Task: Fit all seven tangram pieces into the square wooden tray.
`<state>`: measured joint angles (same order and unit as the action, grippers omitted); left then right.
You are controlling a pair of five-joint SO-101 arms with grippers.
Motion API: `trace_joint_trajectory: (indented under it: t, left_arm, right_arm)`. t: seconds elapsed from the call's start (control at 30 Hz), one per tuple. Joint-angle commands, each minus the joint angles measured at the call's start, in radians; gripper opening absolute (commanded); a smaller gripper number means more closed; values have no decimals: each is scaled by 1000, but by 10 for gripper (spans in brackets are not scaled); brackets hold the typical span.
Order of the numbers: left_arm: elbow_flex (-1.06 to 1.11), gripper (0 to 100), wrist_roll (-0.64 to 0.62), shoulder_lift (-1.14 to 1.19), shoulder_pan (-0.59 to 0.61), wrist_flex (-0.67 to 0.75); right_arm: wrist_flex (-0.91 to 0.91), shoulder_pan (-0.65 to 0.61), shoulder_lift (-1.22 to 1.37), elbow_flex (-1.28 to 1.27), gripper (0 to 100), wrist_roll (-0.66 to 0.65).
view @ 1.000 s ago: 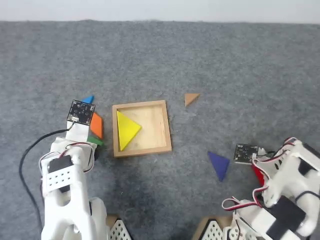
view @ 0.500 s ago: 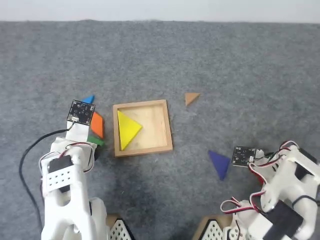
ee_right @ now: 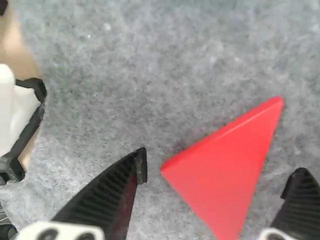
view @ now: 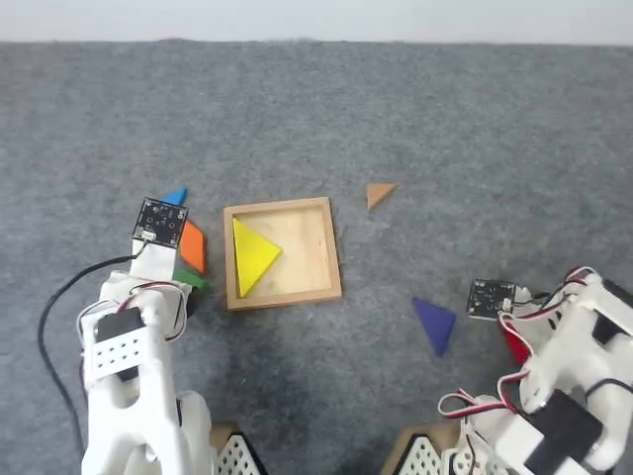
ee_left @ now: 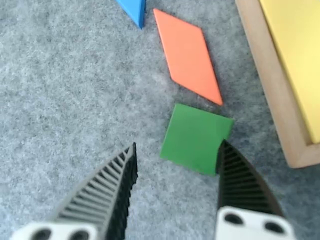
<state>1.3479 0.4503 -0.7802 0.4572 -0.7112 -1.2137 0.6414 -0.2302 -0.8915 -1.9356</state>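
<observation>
Tray (view: 285, 298) sits mid-table (view: 445, 109) and holds one piece, a yellow triangle (view: 251, 255), against its left side. Just left of the tray lie an orange parallelogram (ee_left: 187, 57), a green square (ee_left: 192, 137) and a blue triangle (ee_left: 132, 7). Left pincer (ee_left: 177, 146): jaws apart, over the green square. Right pincer (ee_right: 220, 162): jaws apart, straddling a red triangle (ee_right: 227, 170). A dark blue triangle (view: 434, 324) and a brown triangle (view: 377, 195) lie right of the tray, apart from it.

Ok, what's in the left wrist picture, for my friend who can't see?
The open left gripper frames a green square on grey carpet. Past it lie an orange parallelogram, a blue piece and the wooden tray.
</observation>
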Motion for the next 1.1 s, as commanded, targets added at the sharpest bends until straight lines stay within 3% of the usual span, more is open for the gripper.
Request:
trace_joint_trajectory:
  t: [0.0,0.37,0.9,1.07]
  left_arm:
    - [-8,250,-3,-28,2,17]
    - [-8,250,-3,-28,2,15]
    - [-8,250,-3,-28,2,15]
    - [-5,250,26,-28,2,14]
  right_arm:
    - [-10,7,-13,54,402,-15]
    - [114,21,157,66,401,-12]
    - [107,24,194,126,401,-15]
    - [-41,25,194,196,401,-69]
